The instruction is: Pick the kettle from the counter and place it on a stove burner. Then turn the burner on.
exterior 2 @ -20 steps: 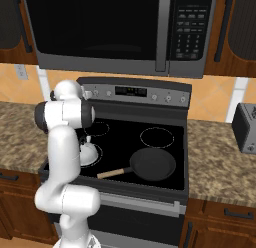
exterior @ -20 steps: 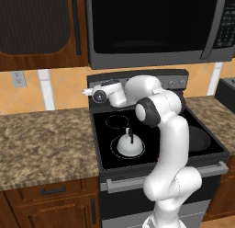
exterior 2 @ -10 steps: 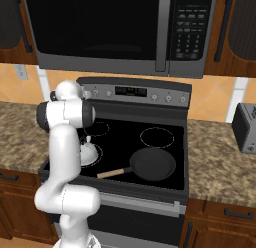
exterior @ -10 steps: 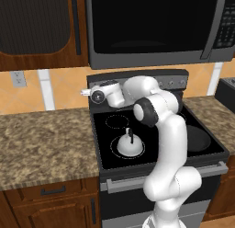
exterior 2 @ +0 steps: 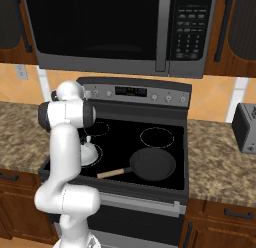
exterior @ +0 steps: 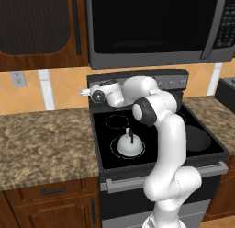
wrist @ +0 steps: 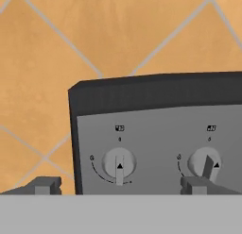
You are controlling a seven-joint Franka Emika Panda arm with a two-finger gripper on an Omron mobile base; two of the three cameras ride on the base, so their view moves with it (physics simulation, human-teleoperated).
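White arm levels at the stove's control panel

Arm folds high over the stove [exterior: 156, 172], gripper [wrist: 118, 186] spread wide, empty, facing the left knob [wrist: 119, 165]. Kettle [exterior: 129, 145] sits on the stove's front-left burner [exterior: 114, 151]. Fingertips cut off by the frame edge.

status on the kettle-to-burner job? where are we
Done: the kettle sits on the front-left stove burner, off the counter.
In hand: the end effector, open and holding nothing, faces the stove's control panel, its fingertips straddling the leftmost knob.
Left: turning a knob to switch the burner on. Which knob drives that burner I can't tell.
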